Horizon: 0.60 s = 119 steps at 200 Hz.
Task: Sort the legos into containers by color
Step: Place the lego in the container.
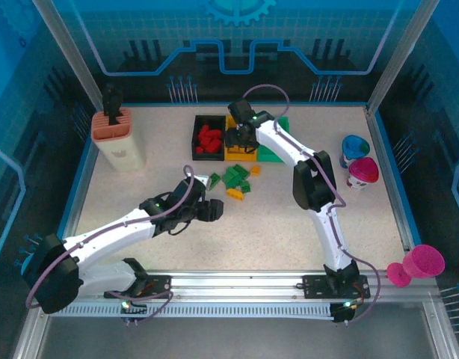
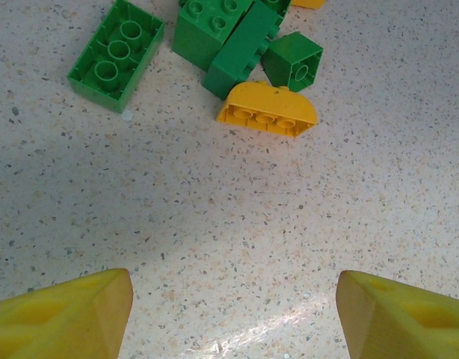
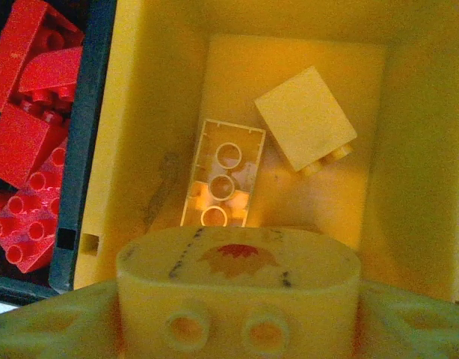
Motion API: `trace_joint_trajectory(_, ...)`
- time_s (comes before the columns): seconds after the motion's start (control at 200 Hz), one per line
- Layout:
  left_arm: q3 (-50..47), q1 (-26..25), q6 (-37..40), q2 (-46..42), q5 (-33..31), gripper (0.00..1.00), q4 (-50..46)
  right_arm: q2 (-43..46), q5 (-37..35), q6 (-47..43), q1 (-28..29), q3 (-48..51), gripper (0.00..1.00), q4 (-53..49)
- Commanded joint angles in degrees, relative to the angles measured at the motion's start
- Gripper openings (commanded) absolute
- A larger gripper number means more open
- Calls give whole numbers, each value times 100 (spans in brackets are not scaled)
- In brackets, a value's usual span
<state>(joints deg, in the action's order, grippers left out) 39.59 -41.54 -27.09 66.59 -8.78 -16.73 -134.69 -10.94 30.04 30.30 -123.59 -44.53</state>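
- Right wrist camera looks into the yellow rectangular bin (image 3: 147, 112) under my right gripper (image 3: 237, 336). Two yellow plastic bricks (image 3: 222, 176) lie inside. A rounded yellow brick (image 3: 237, 284) sits between its fingers (image 3: 35, 329); gripped or loose, I cannot tell.
- Ahead of my left gripper (image 2: 229, 314), jaws wide apart and empty: five green bricks (image 2: 207, 30), one yellow-orange arched brick (image 2: 267, 108).

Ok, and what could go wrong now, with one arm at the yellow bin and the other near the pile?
1. The rounded yellow brick at the right gripper hangs above two bricks lying in the yellow bin; dropped, it may land crooked on them.
2. The left gripper is open before a yellow brick lying right beside green bricks; closing there might catch a green one too.
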Motion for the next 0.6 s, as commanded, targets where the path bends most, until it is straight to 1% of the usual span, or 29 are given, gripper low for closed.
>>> trace_joint_trajectory(0.0, 13, -62, -16, -49, -63, 73, 102, 388, 164, 2, -7, 211, 73, 138)
trace_joint_trajectory(0.17, 96, -114, -7, 80, -63, 73, 135, 1072, 100, -99, 19, 866, 77, 586)
trace_joint_trajectory(0.335, 290, -244, 70, 373, -59, 74, 103, 1526, 272, -95, 31, 1211, 76, 668)
trace_joint_trajectory(0.59, 888, -357, 131, 1266, -72, 76, -142, 2756, 324, 16, 50, 2846, 76, 1487)
